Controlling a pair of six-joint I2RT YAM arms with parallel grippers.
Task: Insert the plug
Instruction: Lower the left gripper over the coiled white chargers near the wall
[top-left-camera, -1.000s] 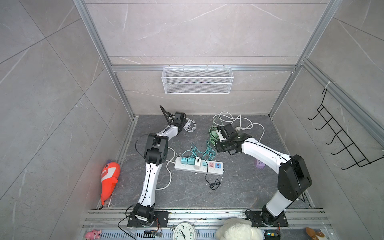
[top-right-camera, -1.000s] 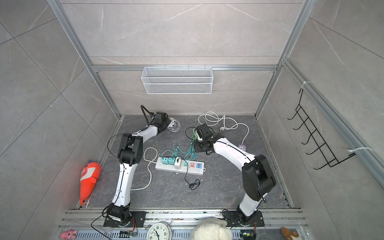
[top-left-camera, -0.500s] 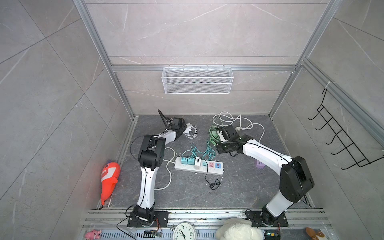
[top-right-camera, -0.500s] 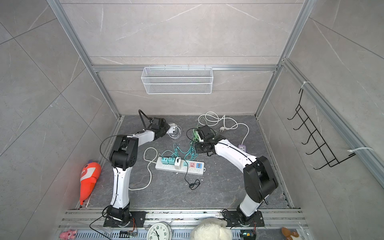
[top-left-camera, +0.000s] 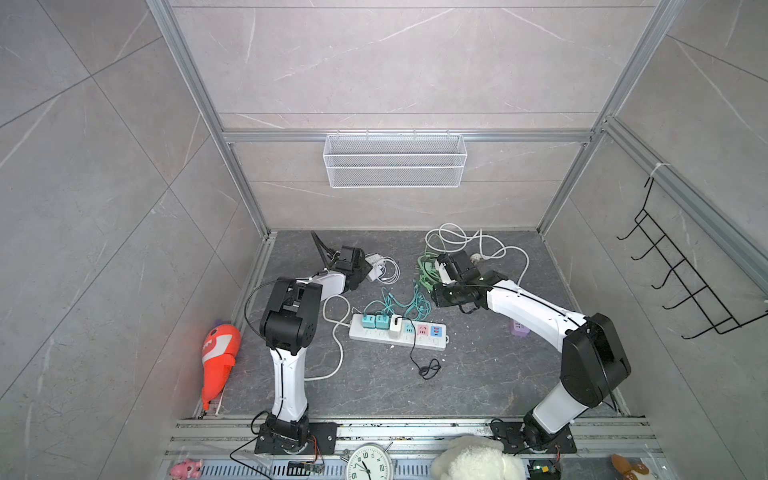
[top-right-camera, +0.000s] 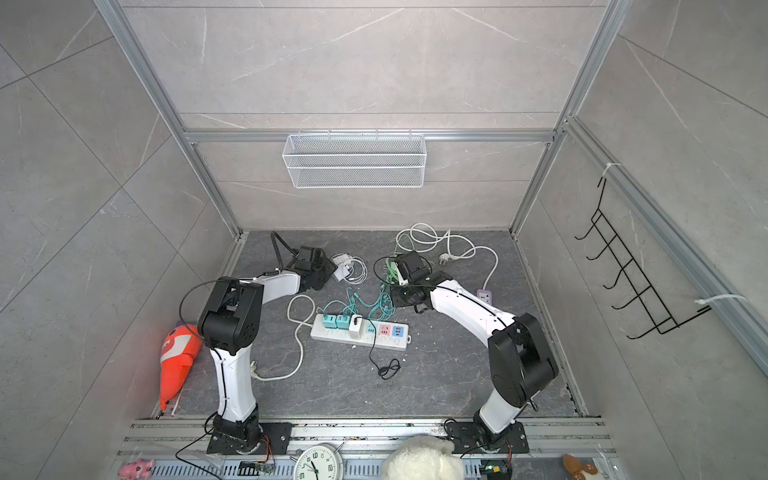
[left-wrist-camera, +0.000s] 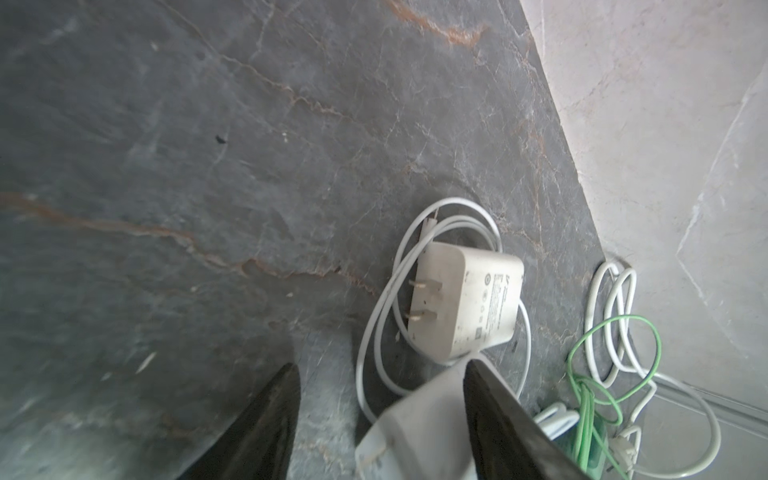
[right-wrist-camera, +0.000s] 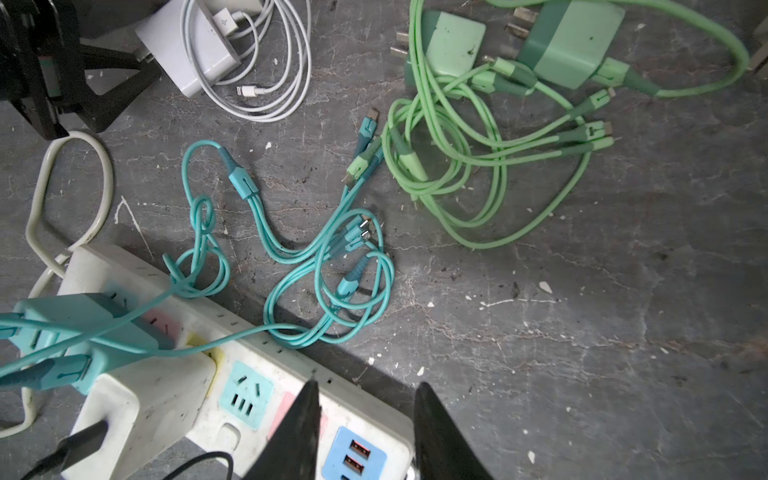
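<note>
Plug: a white charger (left-wrist-camera: 465, 299) lies on its side on the floor (left-wrist-camera: 208, 166), prongs bare, inside its own cable coil, near the back wall and well apart from the strip (top-left-camera: 374, 337). A second charger (left-wrist-camera: 415, 428), blurred, sits between the left gripper (left-wrist-camera: 380, 365) fingers, against one and clear of the other; jaws spread, not pinching. Right gripper (right-wrist-camera: 365, 384) hangs over the strip's pink and blue sockets, jaws apart, empty. Teal chargers (top-left-camera: 373, 321) are seated in the strip.
</note>
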